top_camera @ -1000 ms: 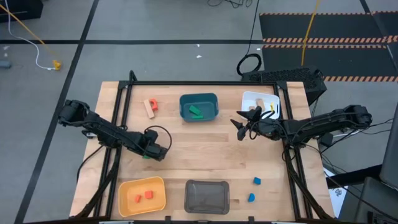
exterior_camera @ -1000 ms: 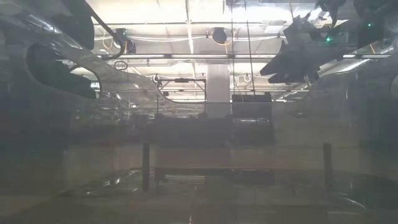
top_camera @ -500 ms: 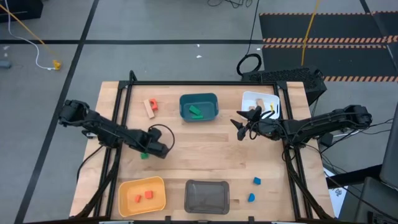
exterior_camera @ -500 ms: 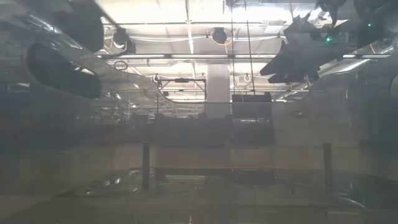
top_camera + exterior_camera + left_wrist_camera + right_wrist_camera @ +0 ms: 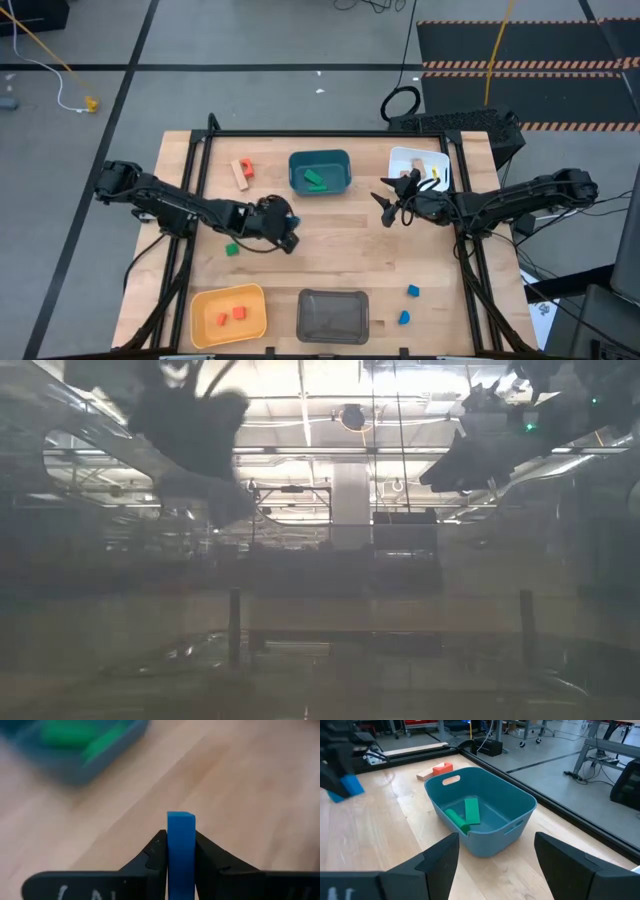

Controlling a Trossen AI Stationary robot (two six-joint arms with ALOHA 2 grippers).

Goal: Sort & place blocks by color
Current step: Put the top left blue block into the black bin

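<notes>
Blocks lie all over the table (image 5: 340,255) from above: two green ones in the teal bin (image 5: 320,172), one green block (image 5: 231,249) loose. Left gripper (image 5: 181,851) pinches a blue block (image 5: 180,851) above bare wood. Right gripper (image 5: 490,851) is spread, facing the teal bin.

The wooden table (image 5: 330,260) carries three bins around the teal bin (image 5: 320,171), with loose blocks (image 5: 231,249) scattered nearby.

Bare table (image 5: 340,235) mid-board, teal bin (image 5: 320,171) behind, grey bin (image 5: 333,315) in front, small green block (image 5: 231,249) left.
</notes>
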